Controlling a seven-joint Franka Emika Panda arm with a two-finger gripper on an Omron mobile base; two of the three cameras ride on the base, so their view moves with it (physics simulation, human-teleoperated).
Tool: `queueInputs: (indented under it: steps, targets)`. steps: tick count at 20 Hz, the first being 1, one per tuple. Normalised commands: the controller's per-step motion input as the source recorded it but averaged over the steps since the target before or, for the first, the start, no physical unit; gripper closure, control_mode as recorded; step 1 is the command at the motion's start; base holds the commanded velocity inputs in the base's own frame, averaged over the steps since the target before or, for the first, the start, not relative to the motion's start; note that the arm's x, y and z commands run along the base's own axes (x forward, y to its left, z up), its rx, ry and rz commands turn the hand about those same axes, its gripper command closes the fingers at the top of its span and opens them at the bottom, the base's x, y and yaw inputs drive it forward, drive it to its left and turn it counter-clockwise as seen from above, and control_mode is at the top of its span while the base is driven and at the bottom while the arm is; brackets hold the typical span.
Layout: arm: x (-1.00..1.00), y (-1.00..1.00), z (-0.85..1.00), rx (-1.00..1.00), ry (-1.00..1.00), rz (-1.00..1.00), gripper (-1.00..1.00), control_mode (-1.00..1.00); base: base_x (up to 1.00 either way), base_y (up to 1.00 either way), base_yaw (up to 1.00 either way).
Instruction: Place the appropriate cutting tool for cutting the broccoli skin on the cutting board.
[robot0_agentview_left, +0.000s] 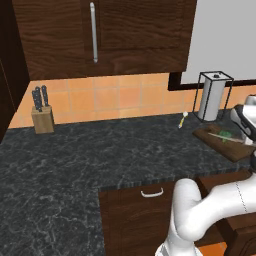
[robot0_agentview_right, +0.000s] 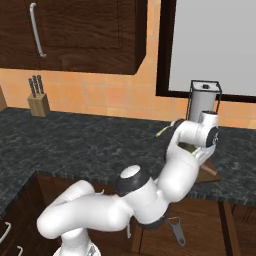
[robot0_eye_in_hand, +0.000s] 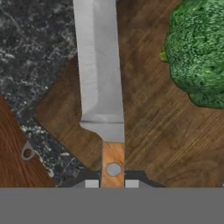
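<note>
Knife held over the cutting board, beside the broccoli.

The gripper (robot0_eye_in_hand: 113, 183) has its jaws pinched on the wooden handle of a knife (robot0_eye_in_hand: 101, 74), whose broad steel blade points away from the hand over the cutting board (robot0_eye_in_hand: 144, 131). The broccoli (robot0_eye_in_hand: 199, 50) sits on the same board, just beside the blade and apart from it. The board lies on the dark speckled worktop (robot0_agentview_left: 90, 155) near a paper towel holder (robot0_agentview_left: 212, 95), well apart from the knife block (robot0_agentview_left: 42, 112). The knife looks stiff and fairly light, with a smooth blade that would slip and cut, so the riveted handle is the sensible place to hold it. Whether the blade already rests on the board cannot be told.
</note>
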Motion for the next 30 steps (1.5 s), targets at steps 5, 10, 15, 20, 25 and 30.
queueInputs:
  steps: [5,10,15,20,25,30]
  targets:
    - [0.00,0.00,-0.40,0.00,0.00,0.00,1.00,-1.00,0.00,0.00,0.00]
    - [0.00,0.09,-0.41,0.00,0.00,0.00,-1.00,-1.00,0.00,0.00,0.00]
    - [-0.25,0.01,0.00,0.00,-0.06,0.00,-1.00,-1.00,0.00,0.00,0.00]
    - [-0.69,0.15,0.50,0.00,-0.08,0.00,-1.00,-1.00,0.00,0.00,0.00]
    - [-0.43,0.46,0.48,-0.01,-0.05,0.00,-1.00,-1.00,0.00,0.00,0.00]
    - [-0.25,0.66,0.10,-0.02,0.00,0.04,-1.00,-1.00,0.00,0.00,0.00]
